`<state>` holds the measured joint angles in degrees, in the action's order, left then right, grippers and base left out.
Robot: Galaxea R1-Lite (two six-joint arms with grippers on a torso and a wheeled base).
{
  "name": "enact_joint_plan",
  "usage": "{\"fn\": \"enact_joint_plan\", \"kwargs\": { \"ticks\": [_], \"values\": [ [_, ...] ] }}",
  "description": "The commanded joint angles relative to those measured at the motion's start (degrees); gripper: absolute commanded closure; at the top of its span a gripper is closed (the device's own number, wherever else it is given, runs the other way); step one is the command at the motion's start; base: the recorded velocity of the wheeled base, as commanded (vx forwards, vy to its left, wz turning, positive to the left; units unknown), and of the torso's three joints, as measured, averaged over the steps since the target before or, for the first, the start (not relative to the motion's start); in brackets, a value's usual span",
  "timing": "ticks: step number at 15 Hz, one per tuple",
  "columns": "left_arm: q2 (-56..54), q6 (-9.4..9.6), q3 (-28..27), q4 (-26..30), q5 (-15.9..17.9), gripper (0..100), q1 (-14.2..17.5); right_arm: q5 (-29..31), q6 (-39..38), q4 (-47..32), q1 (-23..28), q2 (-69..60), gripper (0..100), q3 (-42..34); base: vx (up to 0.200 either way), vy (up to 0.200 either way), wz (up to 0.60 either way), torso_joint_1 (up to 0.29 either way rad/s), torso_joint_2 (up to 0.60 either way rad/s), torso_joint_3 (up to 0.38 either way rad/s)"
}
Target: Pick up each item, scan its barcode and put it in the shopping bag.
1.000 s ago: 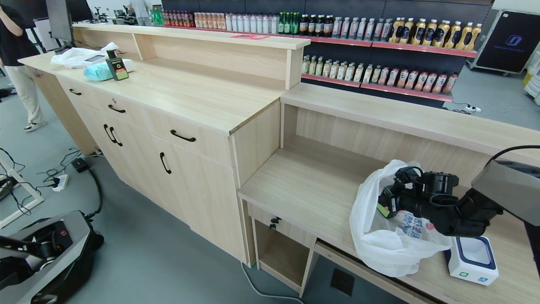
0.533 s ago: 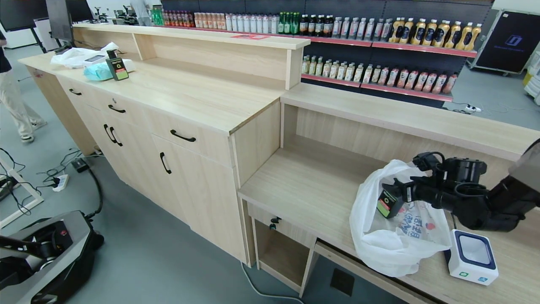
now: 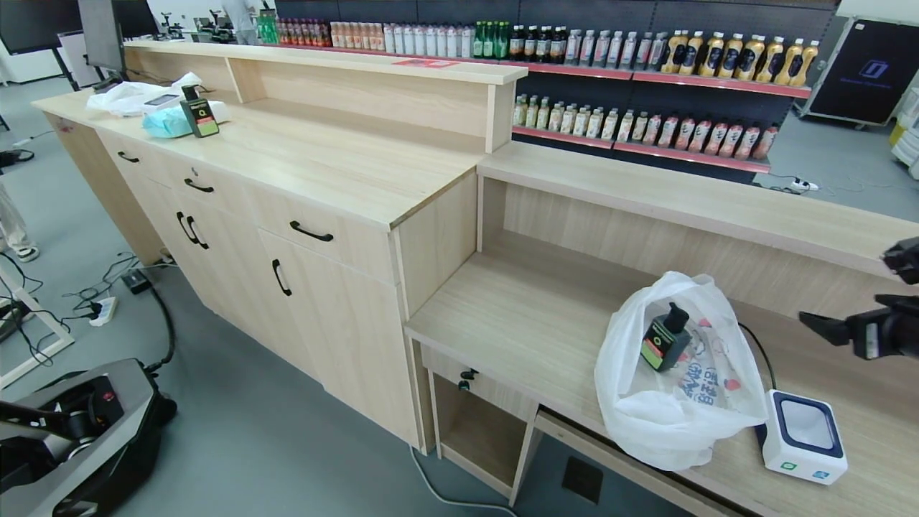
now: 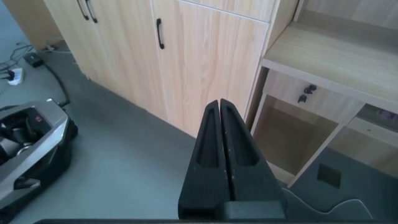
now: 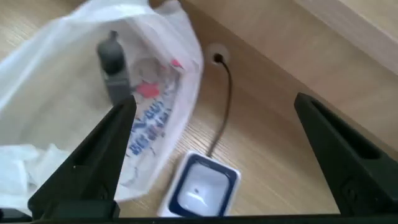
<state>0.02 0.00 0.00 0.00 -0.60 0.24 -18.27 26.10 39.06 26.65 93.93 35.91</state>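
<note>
Small black bottle [image 3: 665, 346], green-and-red label, stands upright inside white shopping bag [image 3: 646, 424] on low counter [image 3: 517, 316]. Barcode scanner [image 3: 804, 436] just beside bag. Right gripper [image 5: 214, 102] above counter, apart from bag, fingers spread wide, empty. Left gripper [image 4: 219, 104] held high, pointing toward cabinet doors, fingers pressed together, holding nothing.

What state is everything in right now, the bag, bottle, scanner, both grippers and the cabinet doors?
bag: open at the top, sitting on the desk.
bottle: inside the bag, cap on, roughly upright.
scanner: on the desk beside the bag, window facing up.
right gripper: open, empty, above the desk.
left gripper: shut, empty.
cabinet doors: closed.
</note>
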Motion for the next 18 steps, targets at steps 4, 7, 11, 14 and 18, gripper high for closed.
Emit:
{"fn": "enact_joint_plan", "kwargs": {
  "ticks": [4, 7, 11, 14, 18],
  "values": [
    [0.0, 0.00, 0.0, 0.0, 0.0, 100, 0.0, -0.6, 1.5, -5.9, 15.5, -12.0, 0, -2.4, 0.000, 0.000, -0.60, 0.000, 0.00, 0.002],
    [0.0, 0.00, 0.0, 0.0, 0.0, 100, 0.0, -3.2, 1.5, -7.7, 22.1, -10.0, 0, -2.4, 0.000, 0.000, -0.60, 0.007, 0.00, -0.001],
    [0.0, 0.00, 0.0, 0.0, 0.0, 100, 0.0, -3.8, 1.1, -5.4, 28.8, 2.7, 0, -1.7, 0.000, 0.000, -0.15, 0.001, 0.00, 0.001],
    [0.0, 0.00, 0.0, 0.0, 0.0, 100, 0.0, -12.2, 1.1, 6.8, 29.9, 16.9, 0, -0.8, 0.000, 0.000, 0.00, 0.000, 0.00, 0.000],
    [0.0, 0.00, 0.0, 0.0, 0.0, 100, 0.0, -18.9, 1.3, 19.2, 28.0, 26.7, 0, 1.7, 0.000, 0.000, 0.00, 0.000, 0.00, 0.000]
  ]
}}
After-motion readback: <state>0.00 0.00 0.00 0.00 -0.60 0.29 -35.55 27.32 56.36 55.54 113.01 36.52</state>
